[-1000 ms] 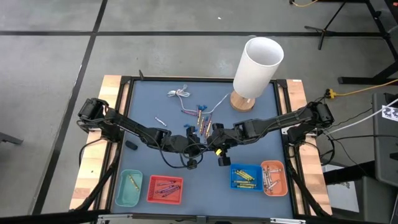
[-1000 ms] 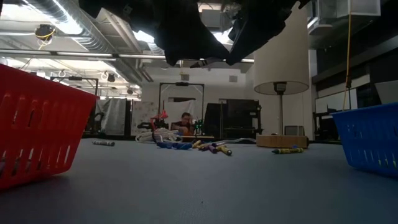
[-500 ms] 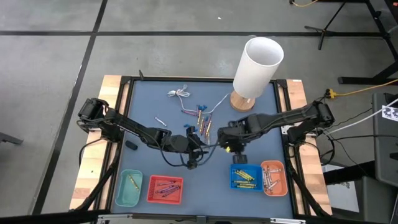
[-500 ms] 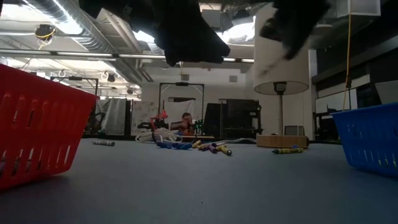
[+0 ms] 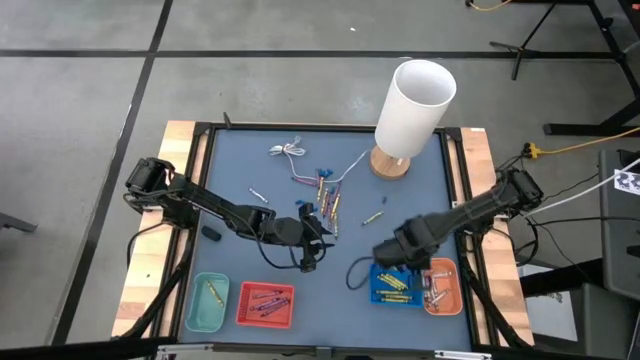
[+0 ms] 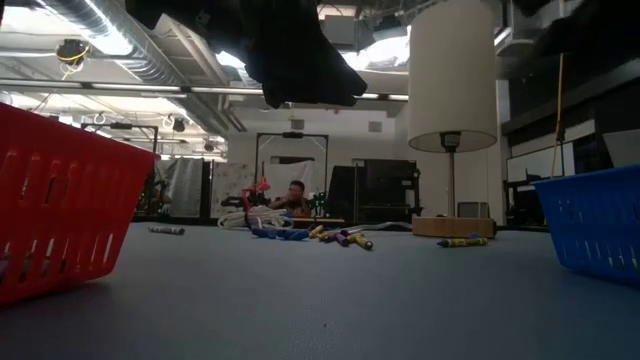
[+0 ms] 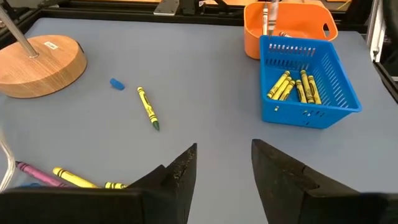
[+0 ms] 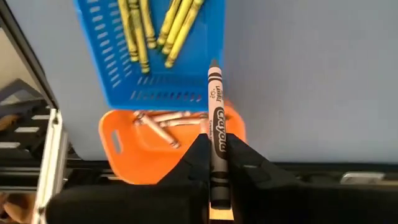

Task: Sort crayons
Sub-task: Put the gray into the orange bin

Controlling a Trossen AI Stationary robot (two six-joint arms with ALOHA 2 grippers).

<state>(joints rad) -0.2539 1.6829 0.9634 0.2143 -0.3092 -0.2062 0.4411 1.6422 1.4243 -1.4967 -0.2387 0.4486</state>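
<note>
Carrying a grey-white crayon [image 8: 215,124] pinched between my right gripper's [image 5: 392,254] fingers, I am over the near side of the table [image 5: 240,160] by the blue basket [image 5: 396,284] of yellow crayons and the orange basket [image 5: 441,284], where grey-white ones lie. I judge it best to centre above the orange basket and lower before letting go. My left gripper [image 7: 222,167] waits mid-table, jaws partly open and empty, near the loose crayons [image 5: 327,196]. From above, my arm hides the crayon itself.
</note>
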